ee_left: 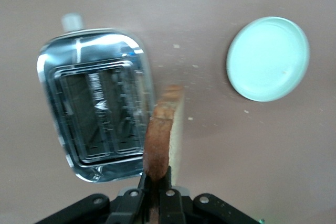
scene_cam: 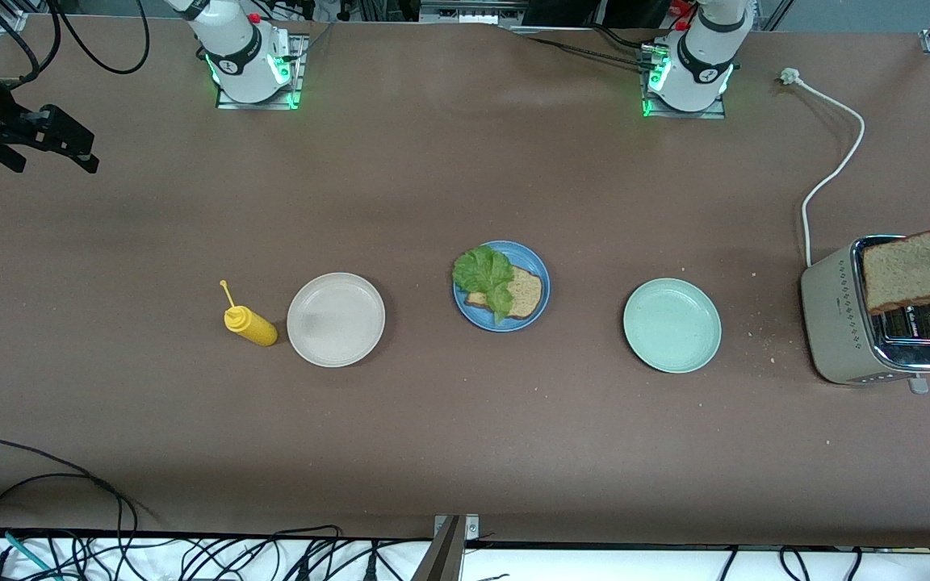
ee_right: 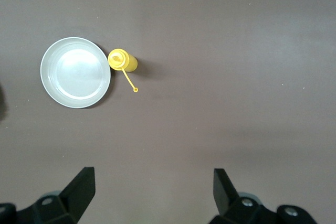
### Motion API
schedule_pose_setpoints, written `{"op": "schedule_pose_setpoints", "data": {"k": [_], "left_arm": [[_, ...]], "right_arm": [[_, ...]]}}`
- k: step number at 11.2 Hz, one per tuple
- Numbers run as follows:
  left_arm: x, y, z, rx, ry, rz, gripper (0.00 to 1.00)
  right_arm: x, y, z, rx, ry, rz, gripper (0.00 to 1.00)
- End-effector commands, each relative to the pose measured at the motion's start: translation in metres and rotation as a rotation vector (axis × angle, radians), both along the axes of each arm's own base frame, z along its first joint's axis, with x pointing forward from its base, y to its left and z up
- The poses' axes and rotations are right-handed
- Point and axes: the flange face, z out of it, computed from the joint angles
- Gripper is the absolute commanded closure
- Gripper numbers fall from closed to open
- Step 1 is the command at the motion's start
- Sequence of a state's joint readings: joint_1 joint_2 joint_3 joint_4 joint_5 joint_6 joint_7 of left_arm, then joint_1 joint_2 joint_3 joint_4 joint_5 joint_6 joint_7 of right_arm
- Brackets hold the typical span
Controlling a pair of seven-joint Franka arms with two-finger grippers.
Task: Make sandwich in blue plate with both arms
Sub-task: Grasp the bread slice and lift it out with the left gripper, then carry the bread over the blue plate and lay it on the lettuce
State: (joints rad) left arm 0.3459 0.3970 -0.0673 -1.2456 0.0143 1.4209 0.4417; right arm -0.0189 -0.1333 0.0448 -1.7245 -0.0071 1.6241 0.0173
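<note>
Brown bread slice [ee_left: 160, 140] clenched in left claw [ee_left: 155, 184] over toaster [ee_left: 94, 103]; right claw [ee_right: 152, 187] spread wide, waiting.

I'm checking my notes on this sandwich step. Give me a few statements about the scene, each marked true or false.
1. The left pincer holds a bread slice over the toaster. True.
2. The blue plate carries only lettuce. False: the lettuce leaf lies on a bread slice there.
3. The right pincer is open and holds nothing. True.
4. The mustard bottle stands on the beige-white plate. False: it stands on the table beside it.
5. The mint-green plate holds bread. False: it holds nothing.
</note>
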Motion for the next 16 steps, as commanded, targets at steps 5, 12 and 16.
{"op": "schedule_pose_setpoints", "data": {"k": [5, 12, 16], "left_arm": [[0.007, -0.281, -0.037, -0.385, 0.223, -0.242, 1.00], [0.027, -0.436, -0.240, -0.944, 0.430, -0.141, 1.00], [0.015, -0.471, -0.336, -1.159, 0.242, -0.256, 1.00]], "right_arm": [[-0.001, 0.004, 0.007, 0.002, 0.015, 0.008, 0.00], [-0.002, 0.003, 0.009, 0.011, 0.018, 0.005, 0.00], [-0.002, 0.003, 0.009, 0.014, 0.016, 0.005, 0.00]]}}
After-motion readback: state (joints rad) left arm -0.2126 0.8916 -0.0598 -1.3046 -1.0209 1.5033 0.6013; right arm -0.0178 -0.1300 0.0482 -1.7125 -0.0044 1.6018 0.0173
